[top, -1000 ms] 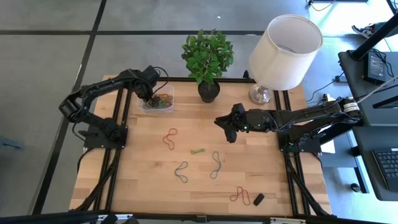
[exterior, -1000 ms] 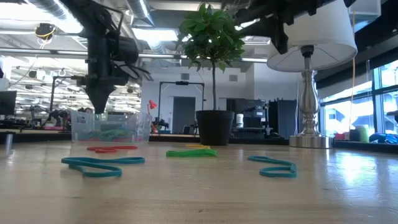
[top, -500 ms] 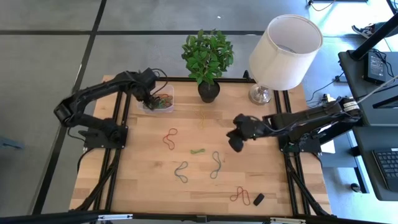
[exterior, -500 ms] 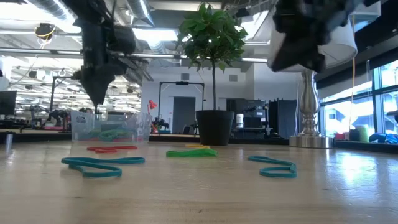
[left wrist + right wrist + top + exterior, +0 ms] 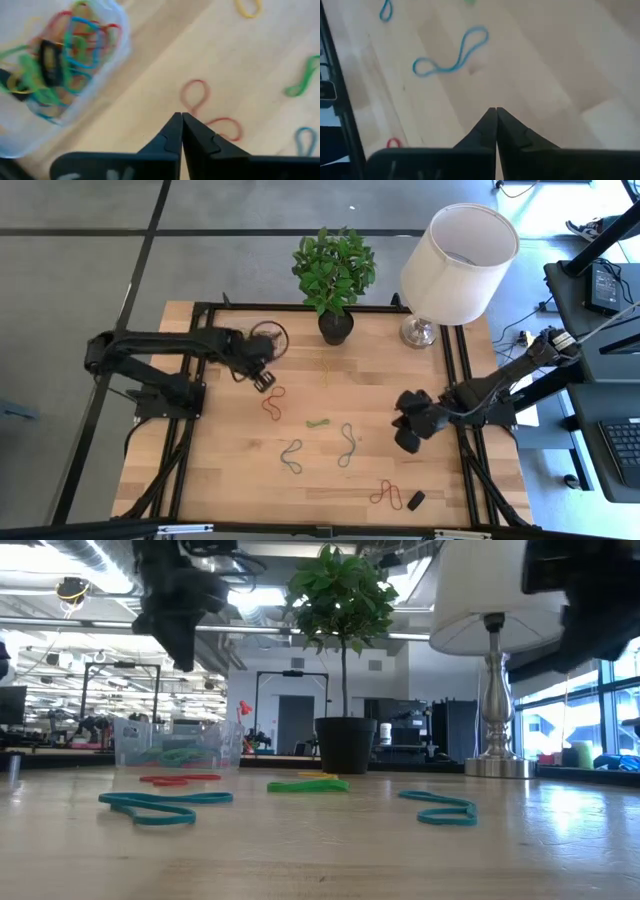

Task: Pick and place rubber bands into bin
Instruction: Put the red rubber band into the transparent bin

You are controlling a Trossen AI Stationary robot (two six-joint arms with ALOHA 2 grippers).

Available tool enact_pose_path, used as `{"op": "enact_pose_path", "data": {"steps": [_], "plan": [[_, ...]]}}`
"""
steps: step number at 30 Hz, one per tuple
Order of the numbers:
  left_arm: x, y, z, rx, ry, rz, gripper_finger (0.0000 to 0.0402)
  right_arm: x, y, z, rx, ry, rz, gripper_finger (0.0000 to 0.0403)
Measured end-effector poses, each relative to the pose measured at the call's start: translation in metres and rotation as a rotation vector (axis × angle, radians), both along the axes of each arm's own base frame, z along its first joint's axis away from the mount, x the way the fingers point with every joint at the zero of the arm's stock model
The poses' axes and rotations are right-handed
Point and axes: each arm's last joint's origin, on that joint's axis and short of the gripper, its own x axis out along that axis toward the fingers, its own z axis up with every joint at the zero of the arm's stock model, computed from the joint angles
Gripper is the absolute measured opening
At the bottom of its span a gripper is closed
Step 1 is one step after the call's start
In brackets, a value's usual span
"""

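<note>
Rubber bands, thin floppy loops in several colours, lay scattered on the pale wooden counter [image 5: 230, 470] in the high view: a red figure-eight band [image 5: 272, 403], a small green band [image 5: 318, 423], two teal-grey twisted bands [image 5: 291, 456] [image 5: 346, 445], a yellow band [image 5: 325, 370] near the black plant pot [image 5: 336, 327], and a red band [image 5: 384, 494] beside a small black blocky piece [image 5: 416, 500]. The left end effector [image 5: 264, 377] hung just beside the red figure-eight band. The right end effector [image 5: 408, 430] hung over bare wood, well apart from the white-shaded table lamp [image 5: 458, 252].

In the low view, the small clear plastic bin [image 5: 175, 749] stood at the far left of the counter with coloured bands inside. A teal band [image 5: 160, 805] lay nearest the camera.

In the left wrist view, the left end effector [image 5: 181, 116] had its fingers pressed together with nothing between them, above the red figure-eight band [image 5: 210, 112]. The clear bin [image 5: 100, 85] held a tangle of coloured bands.

In the right wrist view, the right end effector [image 5: 495, 110] was likewise pressed together and empty, near a blue twisted band [image 5: 451, 52].
</note>
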Motion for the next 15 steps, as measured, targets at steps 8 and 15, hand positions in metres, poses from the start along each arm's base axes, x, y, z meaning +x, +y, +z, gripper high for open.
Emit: {"op": "enact_pose_path", "data": {"steps": [8,15], "plan": [[0.036,-0.028,-0.024,-0.09,0.016,0.092,0.0011,-0.017,0.017,-0.011,0.041,0.023,0.037,0.0005],[0.055,-0.032,-0.057,-0.097,0.127,0.139,0.0062,-0.023,0.025,-0.011,0.039,0.023,0.091,0.0003]]}}
